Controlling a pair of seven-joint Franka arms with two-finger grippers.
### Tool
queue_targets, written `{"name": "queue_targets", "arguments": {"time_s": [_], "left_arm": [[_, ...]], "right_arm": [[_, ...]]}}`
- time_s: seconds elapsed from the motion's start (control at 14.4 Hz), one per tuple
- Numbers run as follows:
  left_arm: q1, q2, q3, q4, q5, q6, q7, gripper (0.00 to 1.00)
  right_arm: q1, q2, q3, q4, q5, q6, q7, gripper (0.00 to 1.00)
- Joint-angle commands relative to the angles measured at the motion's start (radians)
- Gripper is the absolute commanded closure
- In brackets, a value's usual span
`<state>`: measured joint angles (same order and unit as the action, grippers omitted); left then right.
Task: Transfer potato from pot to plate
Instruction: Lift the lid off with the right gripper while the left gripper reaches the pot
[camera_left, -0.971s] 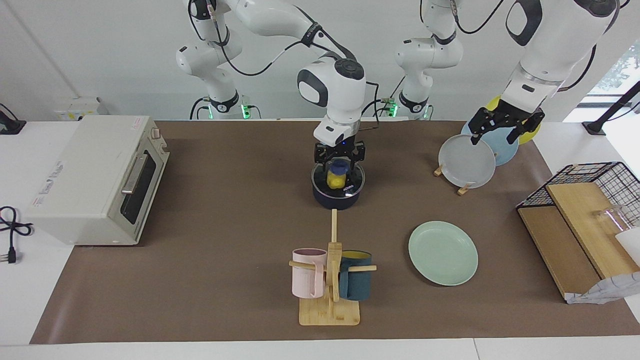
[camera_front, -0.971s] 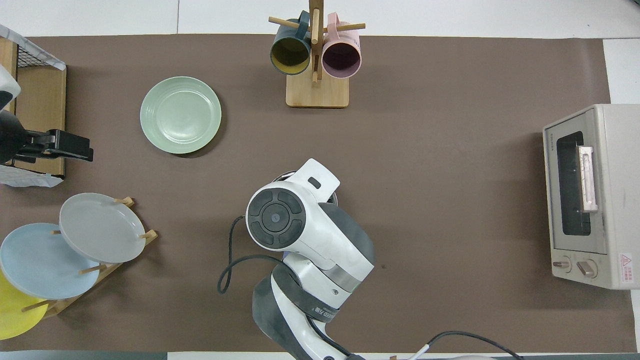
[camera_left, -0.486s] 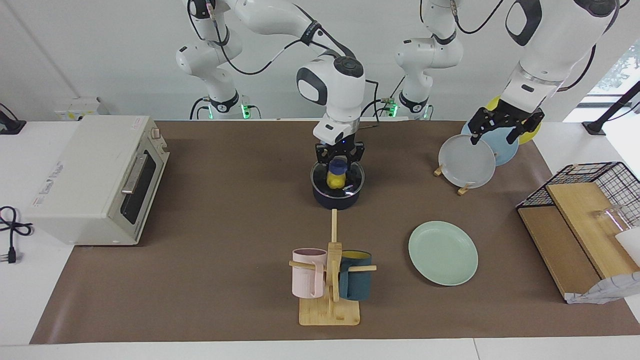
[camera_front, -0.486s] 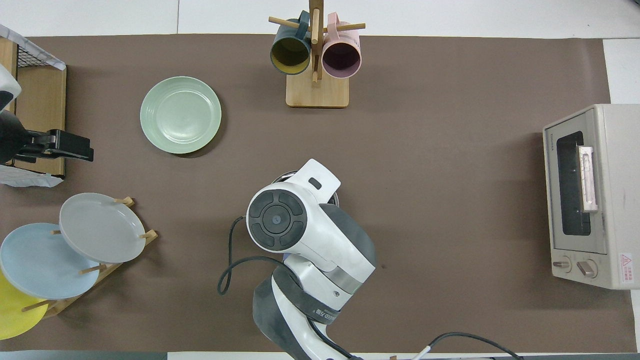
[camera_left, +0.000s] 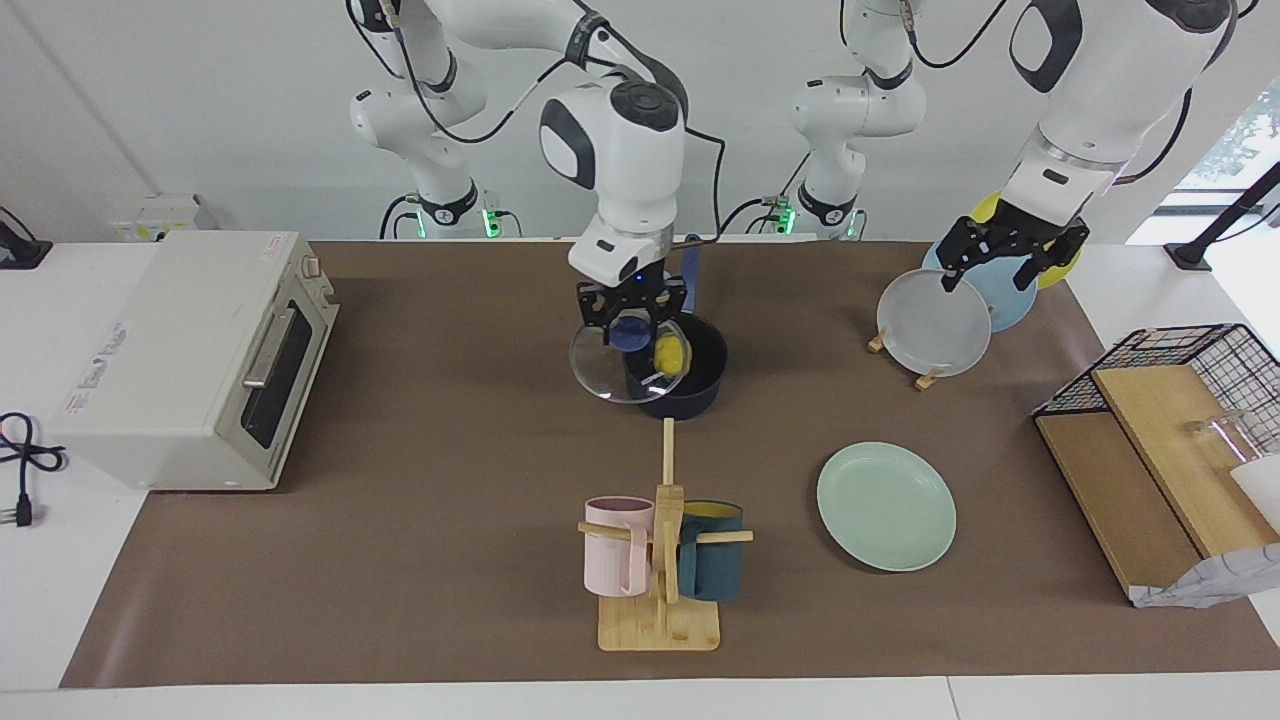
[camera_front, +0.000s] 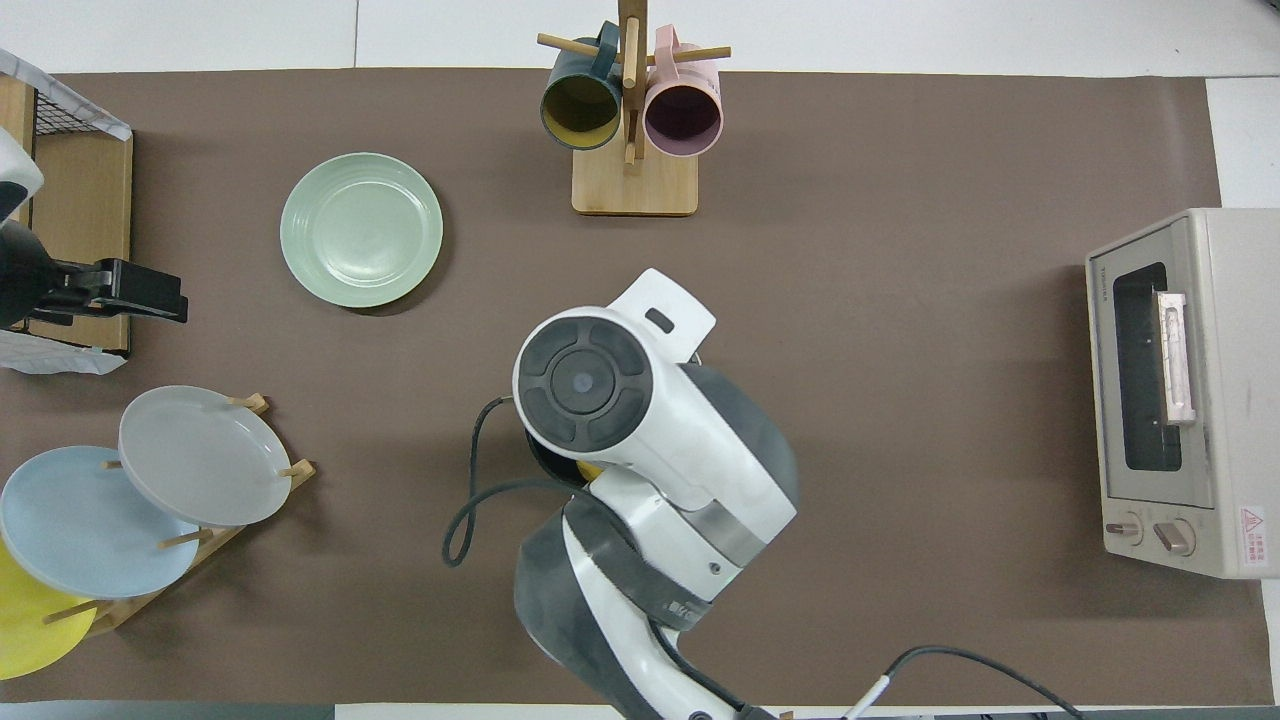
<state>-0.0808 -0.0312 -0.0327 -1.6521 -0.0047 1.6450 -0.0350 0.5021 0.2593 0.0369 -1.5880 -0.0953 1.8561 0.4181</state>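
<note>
You're on the uncovering step. The right gripper (camera_left: 634, 318) is clamped on the blue knob of the glass lid (camera_left: 615, 366) and holds it raised and tilted, off toward the right arm's end of the pot (camera_left: 688, 378), partly overlapping the rim in the facing view. The potato (camera_left: 671, 351) sits inside the pot, now exposed. The plate (camera_left: 886, 506) is bare, farther from the robots than the pot and toward the left arm's end.

Next, as I judge it: set the lid down on the mat, then reach into the pot for the potato. There's open mat between the pot and the toaster oven (camera_left: 190, 355), good room for the lid. Watch the mug rack (camera_left: 662, 560), farther out from the pot, and the pot's handle at its robot side.

The left gripper (camera_left: 1008, 262) waits over the plate rack (camera_left: 935, 320), fingers spread, holding nothing. The pot-to-plate path looks free of obstacles.
</note>
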Motion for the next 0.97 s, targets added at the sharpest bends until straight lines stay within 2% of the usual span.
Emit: {"name": "queue_targets", "arguments": {"time_s": [0.0,0.21,0.35,0.49,0.62,0.76,0.9], "left_arm": [[-0.045,-0.027,-0.001,-0.045,0.009,0.038,-0.005,0.00],[-0.141,-0.012,-0.001,-0.057,-0.026,0.045,-0.110,0.00],[-0.241,-0.007,-0.001,-0.107,-0.043,0.110,-0.221,0.00],[-0.319,-0.001,-0.001,-0.170,-0.057,0.176,-0.293,0.00],[-0.384,0.043,-0.001,-0.225,-0.061,0.252,-0.304,0.00],[-0.462,0.088,-0.001,-0.271,-0.061,0.367,-0.423,0.00],[-0.513,0.141,-0.001,-0.276,-0.061,0.423,-0.485,0.00]], "right_arm": [[-0.144,-0.046,0.009,-0.067,0.023,-0.018,-0.228,0.93],[-0.333,-0.092,0.009,-0.202,0.023,0.021,-0.500,0.91],[-0.419,-0.123,0.009,-0.298,0.025,0.089,-0.606,0.91],[-0.474,-0.149,0.009,-0.389,0.025,0.173,-0.648,0.91],[-0.505,-0.179,0.009,-0.499,0.025,0.291,-0.677,0.91],[-0.528,-0.201,0.009,-0.587,0.025,0.395,-0.699,0.91],[-0.546,-0.218,0.008,-0.647,0.025,0.464,-0.716,0.87]]}}
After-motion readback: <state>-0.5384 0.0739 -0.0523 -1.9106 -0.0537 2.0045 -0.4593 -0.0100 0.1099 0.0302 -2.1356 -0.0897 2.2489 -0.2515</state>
